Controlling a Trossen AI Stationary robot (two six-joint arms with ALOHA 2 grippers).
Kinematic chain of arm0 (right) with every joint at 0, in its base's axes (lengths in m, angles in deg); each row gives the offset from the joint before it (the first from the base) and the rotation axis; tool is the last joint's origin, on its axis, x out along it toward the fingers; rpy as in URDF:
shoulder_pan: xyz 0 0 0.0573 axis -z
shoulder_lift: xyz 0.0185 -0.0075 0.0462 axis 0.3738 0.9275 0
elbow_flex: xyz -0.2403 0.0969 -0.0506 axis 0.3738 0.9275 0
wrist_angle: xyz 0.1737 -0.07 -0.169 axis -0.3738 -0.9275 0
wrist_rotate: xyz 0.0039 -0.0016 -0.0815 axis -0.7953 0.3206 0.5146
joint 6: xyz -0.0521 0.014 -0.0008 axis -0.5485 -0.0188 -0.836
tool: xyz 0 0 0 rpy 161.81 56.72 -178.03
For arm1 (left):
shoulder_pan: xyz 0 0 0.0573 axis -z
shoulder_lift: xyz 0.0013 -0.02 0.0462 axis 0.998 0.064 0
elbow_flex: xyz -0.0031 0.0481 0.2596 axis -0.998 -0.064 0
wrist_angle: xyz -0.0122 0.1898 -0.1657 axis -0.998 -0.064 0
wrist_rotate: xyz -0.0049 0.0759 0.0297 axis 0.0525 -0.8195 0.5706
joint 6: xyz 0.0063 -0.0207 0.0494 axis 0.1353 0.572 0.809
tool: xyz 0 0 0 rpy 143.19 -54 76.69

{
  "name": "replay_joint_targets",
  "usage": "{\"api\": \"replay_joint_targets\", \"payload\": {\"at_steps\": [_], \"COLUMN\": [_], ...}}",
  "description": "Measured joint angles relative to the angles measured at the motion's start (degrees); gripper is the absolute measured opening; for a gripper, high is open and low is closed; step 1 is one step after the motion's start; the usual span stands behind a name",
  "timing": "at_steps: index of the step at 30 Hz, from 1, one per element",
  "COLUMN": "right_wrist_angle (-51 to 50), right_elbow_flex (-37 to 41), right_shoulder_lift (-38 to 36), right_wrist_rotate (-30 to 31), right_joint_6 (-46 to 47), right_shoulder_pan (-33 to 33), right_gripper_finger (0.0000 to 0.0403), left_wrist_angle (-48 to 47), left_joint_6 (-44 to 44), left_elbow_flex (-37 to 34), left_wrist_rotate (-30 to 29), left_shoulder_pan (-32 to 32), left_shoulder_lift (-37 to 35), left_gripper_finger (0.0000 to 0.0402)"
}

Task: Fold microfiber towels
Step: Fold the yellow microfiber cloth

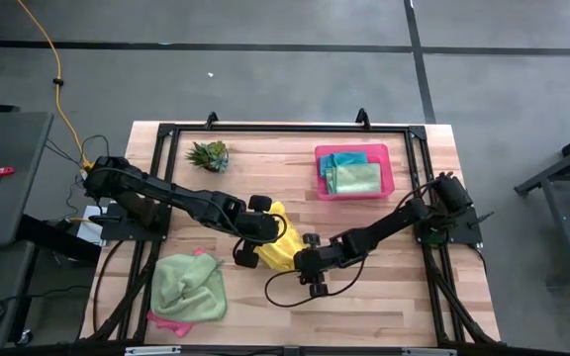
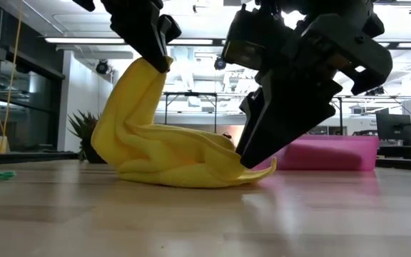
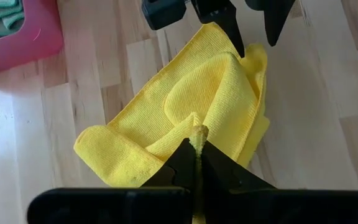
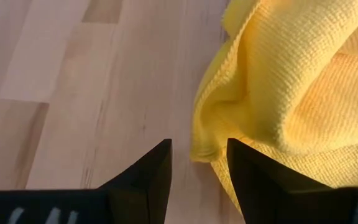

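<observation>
We see the yellow towel [image 1: 279,246] lying crumpled near the middle of the bench [image 1: 295,178], one corner of it lifted. The left claw [image 3: 197,144] is closed tight on that raised corner, pinching the cloth between its two dark fingers, and in the low view the fabric climbs from the wood up into that grip [image 2: 150,50] while the rest of the towel [image 2: 170,153] stays heaped on the boards. The right claw [image 4: 197,163] sits at about four o'clock from the towel, down at the bench surface, its fingers parted with a gap between them and a yellow edge [image 4: 278,93] lying just in front of the tips; we see nothing held between them. In the high view the right claw [image 1: 311,259] is just beside the towel's lower right edge. At two o'clock from the yellow towel stands the pink tray [image 1: 400,170], holding a folded teal towel [image 1: 344,158] and a folded light green towel [image 1: 356,179]. At eight o'clock, near the bench's front left, a loose light green towel [image 1: 188,288] lies on top of a pink towel [image 1: 169,323]. A small spiky plant [image 1: 209,155] stands at eleven o'clock.
</observation>
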Motion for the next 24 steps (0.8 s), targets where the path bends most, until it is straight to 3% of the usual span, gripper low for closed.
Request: {"api": "replay_joint_targets", "payload": {"at_steps": [9, 14, 20, 24], "right_wrist_angle": [-0.1, -0.2, -1.4, -2.9], "right_elbow_flex": [0.0, 0.0, 0.0, 0.0], "right_shoulder_lift": [0.5, 0.7, 0.7, 0.6], "right_wrist_rotate": [1.3, 1.3, 0.3, -0.3], "right_joint_6": [0.0, 0.0, 2.4, 4.0], "right_shoulder_pan": [0.0, 0.0, 0.0, 0.0], "right_gripper_finger": [0.0137, 0.0094, 0.0014, 0.0008], "left_wrist_angle": [1.0, 1.1, 1.3, 1.3], "left_joint_6": [-0.2, -1.6, -1.5, -1.5], "left_elbow_flex": [0.0, 0.0, 0.0, 0.0], "left_wrist_rotate": [0.1, 0.1, 0.1, 0.1], "left_shoulder_pan": [0.0, 0.0, 0.0, 0.0], "left_shoulder_lift": [0.0, 0.0, 0.0, 0.0], "left_gripper_finger": [0.0000, 0.0000, 0.0001, 0.0001]}}
